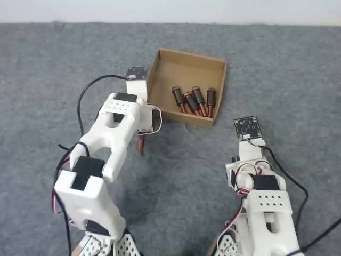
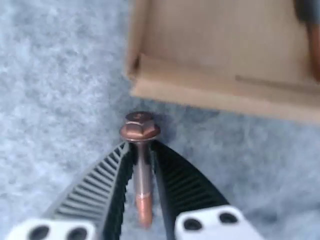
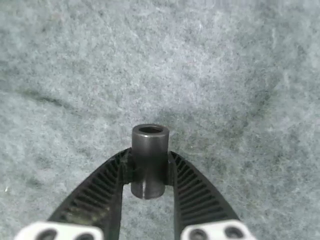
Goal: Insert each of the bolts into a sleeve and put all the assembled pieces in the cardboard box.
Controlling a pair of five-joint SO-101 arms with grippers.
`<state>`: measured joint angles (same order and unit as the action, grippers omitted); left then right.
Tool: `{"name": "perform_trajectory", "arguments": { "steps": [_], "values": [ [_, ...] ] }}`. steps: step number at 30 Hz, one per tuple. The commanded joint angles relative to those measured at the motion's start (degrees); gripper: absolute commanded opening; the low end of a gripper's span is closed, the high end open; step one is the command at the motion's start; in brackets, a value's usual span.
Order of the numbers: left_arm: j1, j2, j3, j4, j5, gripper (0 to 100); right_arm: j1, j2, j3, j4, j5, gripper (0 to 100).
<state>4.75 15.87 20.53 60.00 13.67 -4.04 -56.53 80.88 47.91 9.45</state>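
Grey felt covers the table (image 1: 181,181); left gripper (image 2: 140,146) clamps a bolt (image 2: 141,172), right gripper (image 3: 150,154) clamps a sleeve (image 3: 150,165); a tilted bolt could miss the bore.

No text, number, label or sign can be read. The walls of the cardboard box (image 1: 184,66) are plain, as is the dark side of the sleeve (image 3: 150,160). The head of the bolt (image 2: 140,131) is too blurred to tell any stamp. Markings on the circuit board (image 1: 248,128) are too small to make out.
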Motion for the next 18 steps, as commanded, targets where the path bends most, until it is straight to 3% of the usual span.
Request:
{"name": "perform_trajectory", "arguments": {
  "steps": [1,7,13,18],
  "values": [
    [-0.8,-6.2,0.0,2.1,-5.6,6,0.3,-1.9,0.3,-0.8,0.7,0.6],
    [-1.0,-6.5,2.2,1.0,-1.2,18,0.3,-1.9,0.3,-0.8,0.7,0.6],
    [-0.6,-0.4,-1.2,-0.4,-0.7,14,0.3,-1.9,0.3,-0.8,0.7,0.6],
    [-0.5,4.8,-7.7,3.9,3.3,5,0.3,-1.9,0.3,-0.8,0.7,0.6]
  ]
}}
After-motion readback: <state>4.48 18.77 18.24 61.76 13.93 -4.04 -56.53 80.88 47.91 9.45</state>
